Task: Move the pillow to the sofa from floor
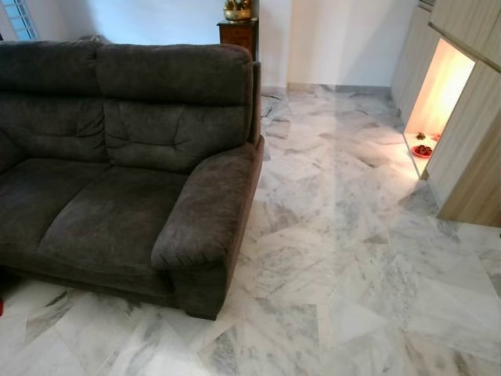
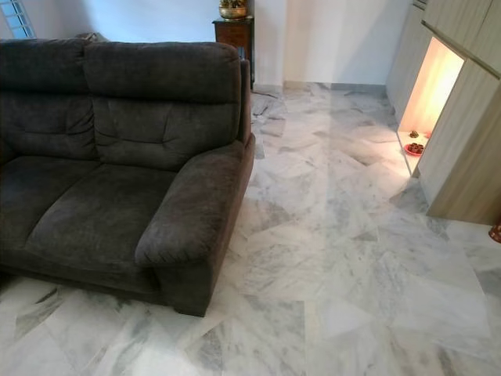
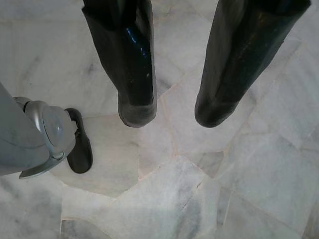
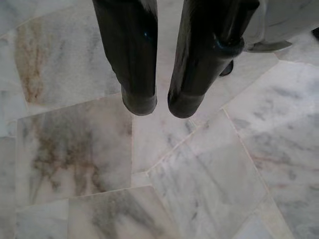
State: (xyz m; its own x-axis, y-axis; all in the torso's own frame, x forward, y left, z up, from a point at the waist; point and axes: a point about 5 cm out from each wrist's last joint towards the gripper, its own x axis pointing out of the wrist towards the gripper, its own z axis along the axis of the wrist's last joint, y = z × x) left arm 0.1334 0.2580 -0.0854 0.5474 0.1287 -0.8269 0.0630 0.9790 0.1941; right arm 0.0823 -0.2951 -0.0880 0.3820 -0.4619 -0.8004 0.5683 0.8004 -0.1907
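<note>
1. A dark grey sofa (image 1: 117,157) is seen on the left of the head views, its near armrest (image 1: 207,211) jutting toward the camera, and its seat cushions (image 1: 86,211) are bare.
2. The pale marble floor (image 1: 352,258) is spread across the rest of the scene, laid in irregular grey-veined slabs.
3. Where the pillow lies cannot be told from these views.
4. A wooden cabinet (image 1: 239,35) is glimpsed behind the sofa's back, with a brass-coloured pot (image 1: 238,9) set on top of it.
5. On the right, light wooden cupboards (image 1: 470,117) are seen, and a lit niche (image 1: 438,94) is cut into them; a small red dish (image 1: 423,150) is placed on the niche's floor.
6. The left gripper (image 3: 172,112) is hung over bare marble in its wrist view, pointed down. Its jaws are held wide, with a broad gap between the two black fingers (image 3: 132,64), and nothing is carried between them.
7. Beside it, a silver leg (image 3: 35,137) of the robot and its black foot (image 3: 79,147) are caught standing on the floor.
8. The right gripper (image 4: 159,107) is likewise pointed down at the marble. Its jaws are set narrow, a slim gap being left at the tips, and nothing is gripped.
</note>
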